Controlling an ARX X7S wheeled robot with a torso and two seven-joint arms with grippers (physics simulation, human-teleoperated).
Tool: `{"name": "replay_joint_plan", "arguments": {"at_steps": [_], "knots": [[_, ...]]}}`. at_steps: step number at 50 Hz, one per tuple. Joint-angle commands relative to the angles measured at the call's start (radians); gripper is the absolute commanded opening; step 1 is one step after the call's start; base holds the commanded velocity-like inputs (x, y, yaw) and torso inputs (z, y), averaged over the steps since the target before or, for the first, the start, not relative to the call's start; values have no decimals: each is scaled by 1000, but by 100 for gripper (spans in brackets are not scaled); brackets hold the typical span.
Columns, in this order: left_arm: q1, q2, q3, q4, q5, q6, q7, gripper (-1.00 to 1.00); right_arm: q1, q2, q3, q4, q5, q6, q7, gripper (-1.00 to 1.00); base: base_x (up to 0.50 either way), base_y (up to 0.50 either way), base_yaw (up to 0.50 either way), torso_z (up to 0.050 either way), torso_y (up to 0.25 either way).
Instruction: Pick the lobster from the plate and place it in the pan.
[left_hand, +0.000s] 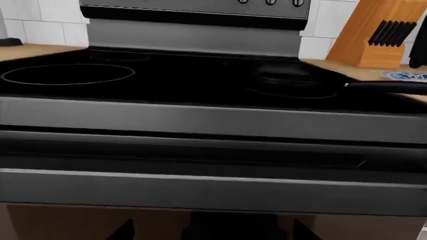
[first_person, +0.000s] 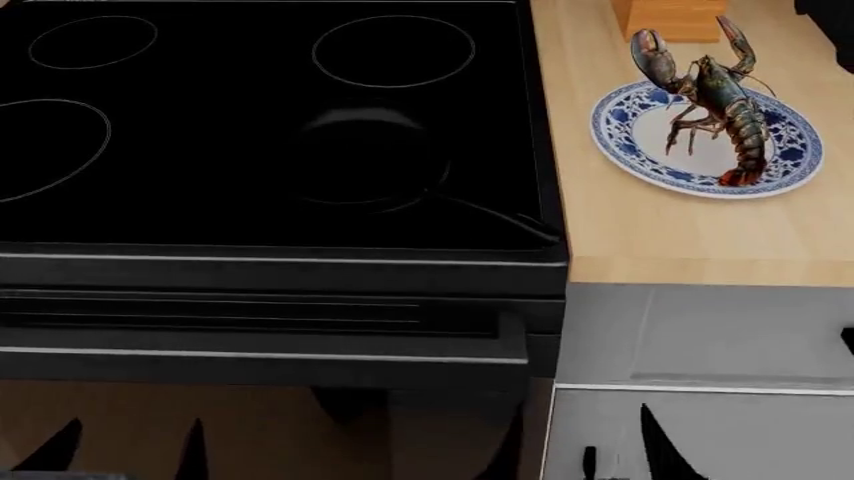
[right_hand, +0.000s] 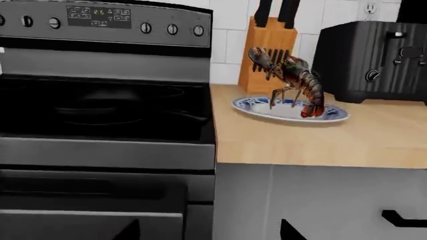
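Observation:
The dark greenish-brown lobster (first_person: 717, 105) (right_hand: 297, 80) stands on the blue-rimmed white plate (first_person: 617, 142) (right_hand: 248, 104) on the wooden counter, right of the stove. On the stovetop's front right burner sits the black pan (first_person: 363, 152) (left_hand: 291, 77) (right_hand: 100, 106), its thin handle pointing toward the counter. Both grippers hang low in front of the oven and the cabinet beside it, well short of the counter top. My left gripper (first_person: 127, 455) (left_hand: 213, 232) is open with nothing between its fingers. Below the counter edge, my right gripper (first_person: 581, 455) (right_hand: 210, 231) is open and holds nothing.
A wooden knife block (right_hand: 270, 52) (left_hand: 377, 35) stands behind the plate, with a black toaster (right_hand: 373, 60) to its right. The oven door handle (first_person: 267, 355) juts out in front. A cabinet drawer with a black pull (right_hand: 403, 217) lies under the counter.

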Motion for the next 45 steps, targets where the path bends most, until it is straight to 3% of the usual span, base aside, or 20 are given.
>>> {"name": "replay_joint_plan", "arguments": {"at_steps": [1, 10, 16, 24, 28, 31, 33, 37, 42, 45], "knots": [[-68, -42, 4, 311, -73, -362, -60, 100, 69, 54, 45, -322, 56, 294, 12, 100, 0, 0, 0, 0, 0], [-220, -55, -69, 556, -196, -715, -113, 100, 183, 71, 105, -479, 135, 525, 24, 100, 0, 0, 0, 0, 0], [-389, -32, -158, 698, -296, -1019, -164, 100, 267, 95, 135, -591, 173, 678, 35, 100, 0, 0, 0, 0, 0], [-535, -3, -225, 767, -370, -1222, -196, 100, 340, 96, 163, -678, 217, 787, 47, 100, 0, 0, 0, 0, 0], [-606, -41, -335, 757, -726, -1278, -426, 100, 387, 113, 170, -723, 241, 865, 53, 100, 0, 0, 0, 0, 0], [-678, -101, -402, 706, -1114, -1277, -743, 100, 428, 132, 200, -748, 318, 917, 92, 100, 0, 0, 0, 0, 0], [-723, -134, -400, 672, -1325, -1258, -921, 100, 466, 211, 185, -749, 491, 912, 226, 100, 0, 0, 0, 0, 0], [-748, -176, -364, 660, -1320, -1232, -939, 100, 545, 327, 155, -748, 749, 927, 466, 100, 0, 0, 0, 0, 0], [-841, -258, -280, 608, -1588, -1136, -1200, 100, 616, 353, 171, -737, 887, 950, 565, 100, 0, 0, 0, 0, 0], [-880, -291, -233, 605, -1668, -1083, -1292, 100, 650, 358, 180, -733, 938, 992, 615, 100, 0, 0, 0, 0, 0]]}}
